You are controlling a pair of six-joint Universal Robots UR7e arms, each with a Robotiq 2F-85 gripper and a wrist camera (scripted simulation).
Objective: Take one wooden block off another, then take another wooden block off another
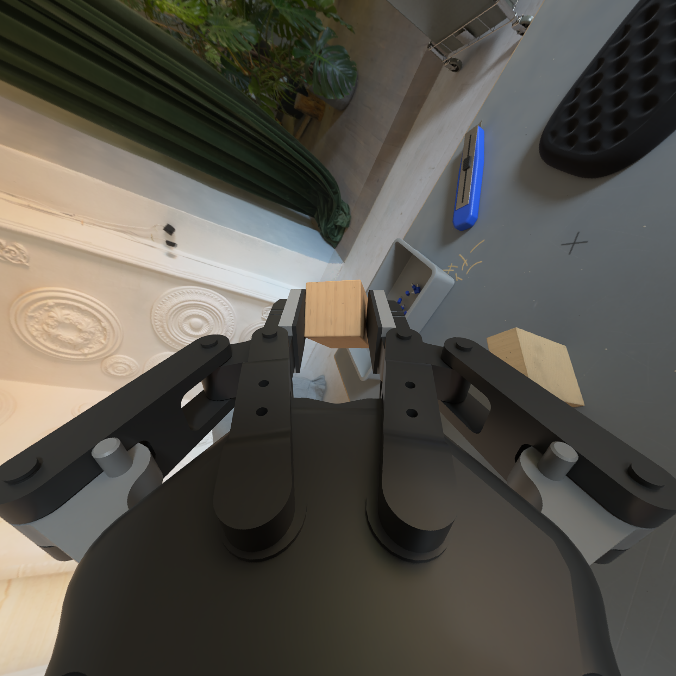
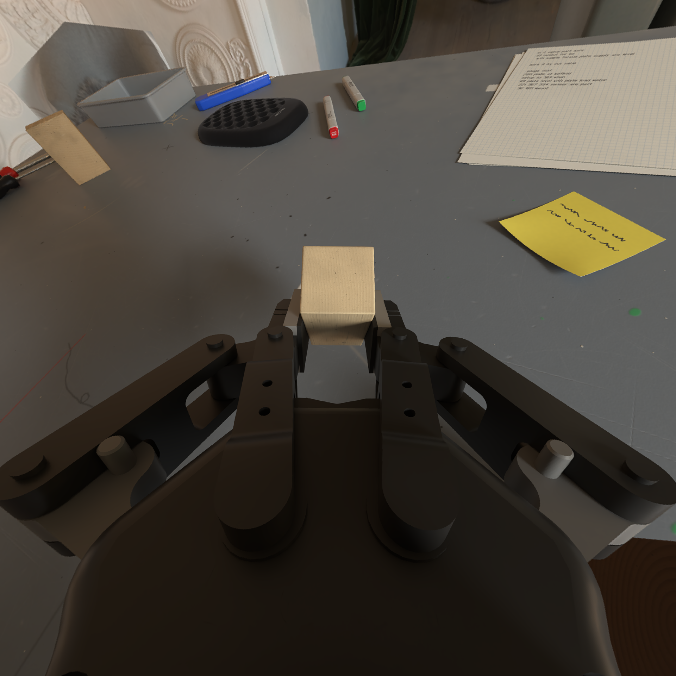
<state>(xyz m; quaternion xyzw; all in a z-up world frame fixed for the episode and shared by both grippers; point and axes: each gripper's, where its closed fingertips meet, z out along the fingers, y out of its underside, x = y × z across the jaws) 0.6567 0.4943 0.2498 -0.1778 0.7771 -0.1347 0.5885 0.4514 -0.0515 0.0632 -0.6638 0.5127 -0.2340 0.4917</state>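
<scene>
My left gripper [image 1: 335, 309] is shut on a tan wooden block [image 1: 334, 322] and holds it in the air beyond the table's edge, near a grey bin. A paler wooden slab [image 1: 534, 365] stands on the grey table to its right. My right gripper [image 2: 336, 311] is shut on a pale wooden block [image 2: 336, 278] low over the middle of the table [image 2: 183, 237]; I cannot tell whether the block touches the surface. The pale slab also shows in the right wrist view [image 2: 67, 146], standing at the far left, well away from this gripper.
A grey bin [image 2: 139, 98], a blue utility knife [image 2: 234, 91], a black perforated pad [image 2: 252, 120] and two markers [image 2: 331, 117] lie at the back. Graph paper [image 2: 585, 109] and a yellow note [image 2: 581, 234] lie at the right. A red-handled tool [image 2: 7, 175] is at the left edge.
</scene>
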